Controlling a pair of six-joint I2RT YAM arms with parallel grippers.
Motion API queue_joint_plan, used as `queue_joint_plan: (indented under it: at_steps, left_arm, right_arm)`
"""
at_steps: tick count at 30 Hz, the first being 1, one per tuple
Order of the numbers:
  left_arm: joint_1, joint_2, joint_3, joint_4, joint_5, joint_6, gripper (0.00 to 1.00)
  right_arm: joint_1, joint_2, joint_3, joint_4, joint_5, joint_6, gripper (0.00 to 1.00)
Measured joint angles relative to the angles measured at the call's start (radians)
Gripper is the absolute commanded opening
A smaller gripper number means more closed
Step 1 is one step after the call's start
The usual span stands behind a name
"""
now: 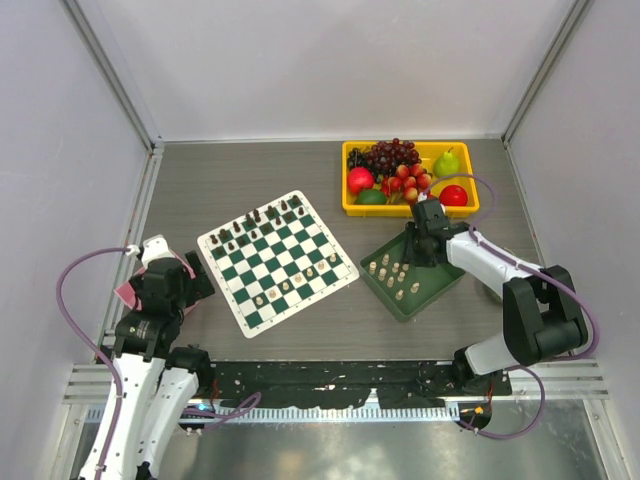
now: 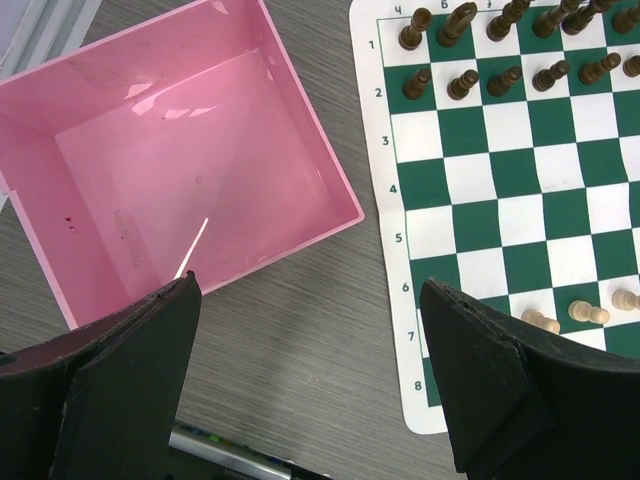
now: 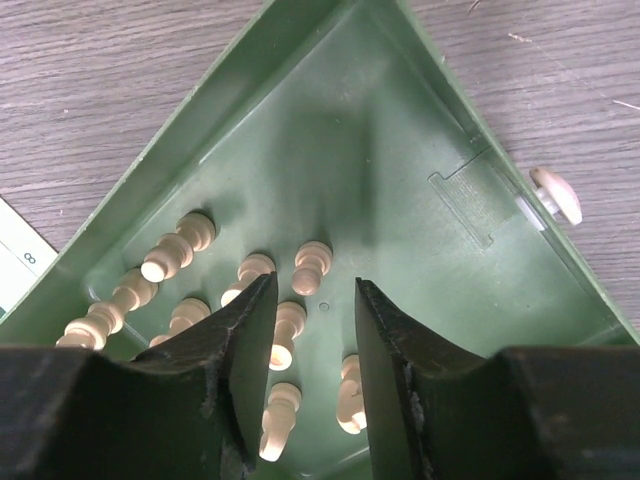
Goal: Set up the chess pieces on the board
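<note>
Step in hand: I judge it to be lifting one small cream turned chess piece [image 3: 288,330] out of the dark green plastic tray [image 3: 400,130], which sits just right of the green-and-white checkered board [image 1: 270,262].
Right gripper [image 3: 315,300]: It is low over the tray. Its jaws stand partly apart and straddle that standing piece. I see no firm grip and cannot tell whether a pad touches it.
Left gripper [image 2: 310,300]: Its jaws are wide apart with nothing between them. It hovers just left of the board, beside the pink plastic box [image 2: 200,150].
Board state: Small dark brown pieces [image 2: 462,84] fill two rows along its far edge. A few cream pieces [image 2: 585,312] stand near its near edge. Most of the cream ones stand in the tray.
Doing it well: I'd centre the jaws across the stem rather than the round head, so the piece can't squirt out. A second piece [image 3: 280,420] stands in the same gap, so I'd check that only one comes up.
Risk: Neighbours stand close on both sides, and a skewed squeeze could flick them.
Knob: One cream knob is fixed to the outside of the tray, on the side away from the board.
</note>
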Motion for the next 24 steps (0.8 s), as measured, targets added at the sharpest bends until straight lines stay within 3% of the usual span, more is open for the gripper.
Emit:
queue_joint_plan:
  at_steps: [9,24]
  left_arm:
    - [0.0,0.002,0.0,0.0,0.003,0.0,0.99]
    - [0.0,0.006,0.0,0.0,0.007,0.0,0.99]
  right_arm:
    - [-0.002,0.016,0.0,0.011,-0.003,-0.004,0.4]
    - [-0.002,0.034,0.0,0.017,-0.014,-0.01,0.28]
